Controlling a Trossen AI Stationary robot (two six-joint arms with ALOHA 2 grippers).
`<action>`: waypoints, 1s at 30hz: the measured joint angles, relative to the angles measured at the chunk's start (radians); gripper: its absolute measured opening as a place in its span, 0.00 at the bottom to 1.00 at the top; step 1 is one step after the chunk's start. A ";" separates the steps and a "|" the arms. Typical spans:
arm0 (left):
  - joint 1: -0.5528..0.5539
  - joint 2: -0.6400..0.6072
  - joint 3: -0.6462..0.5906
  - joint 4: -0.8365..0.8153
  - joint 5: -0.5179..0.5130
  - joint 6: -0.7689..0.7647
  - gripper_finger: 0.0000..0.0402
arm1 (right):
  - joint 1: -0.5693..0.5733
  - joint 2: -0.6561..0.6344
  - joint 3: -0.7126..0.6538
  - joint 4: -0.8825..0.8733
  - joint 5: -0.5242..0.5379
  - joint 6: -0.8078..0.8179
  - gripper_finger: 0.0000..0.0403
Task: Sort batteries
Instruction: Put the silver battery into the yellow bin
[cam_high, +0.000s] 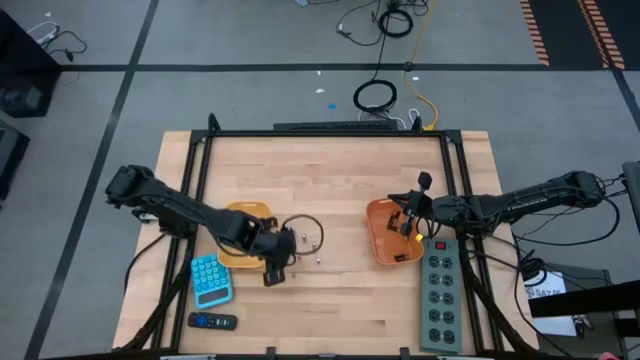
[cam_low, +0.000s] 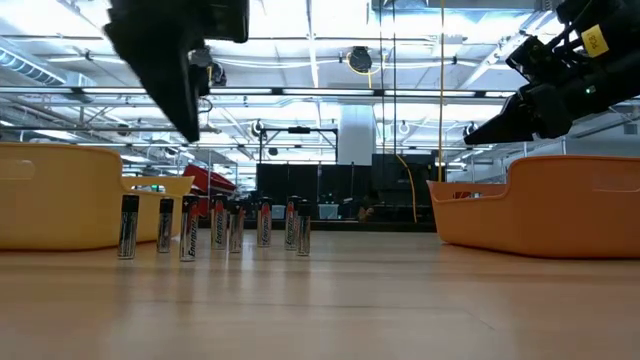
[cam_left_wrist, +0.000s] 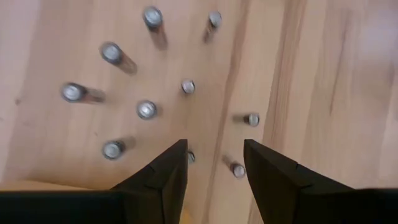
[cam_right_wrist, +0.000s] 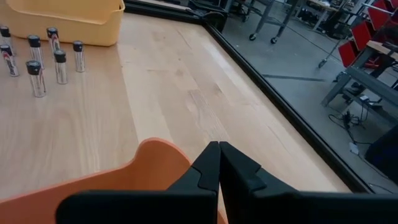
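Observation:
Several small batteries (cam_low: 218, 225) stand upright on their bases on the wooden table, in a loose ring between the yellow tray (cam_high: 245, 222) and the orange tray (cam_high: 385, 240). In the left wrist view their silvery tops (cam_left_wrist: 147, 110) show from above. My left gripper (cam_left_wrist: 214, 163) hangs open above the near side of the group, pointing steeply down, with nothing between its fingers; the low view shows it high at the left (cam_low: 185, 110). My right gripper (cam_right_wrist: 219, 149) is shut and empty, held over the orange tray (cam_right_wrist: 124, 177).
A blue calculator (cam_high: 211, 279) and a black remote (cam_high: 212, 321) lie near the table's front left. A grey power strip (cam_high: 440, 295) runs along the right edge. Bare wood lies between the trays and toward the far edge (cam_high: 330, 165).

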 joint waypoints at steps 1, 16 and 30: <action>-0.014 0.011 0.001 -0.001 -0.001 0.000 0.41 | 0.000 0.000 0.000 0.000 0.000 0.000 0.00; -0.185 0.033 0.003 0.004 -0.131 -0.074 0.41 | 0.000 0.002 0.000 -0.007 -0.010 0.088 0.00; -0.197 0.180 0.003 0.005 -0.024 -0.175 0.41 | 0.000 0.067 0.000 0.004 -0.007 0.105 0.00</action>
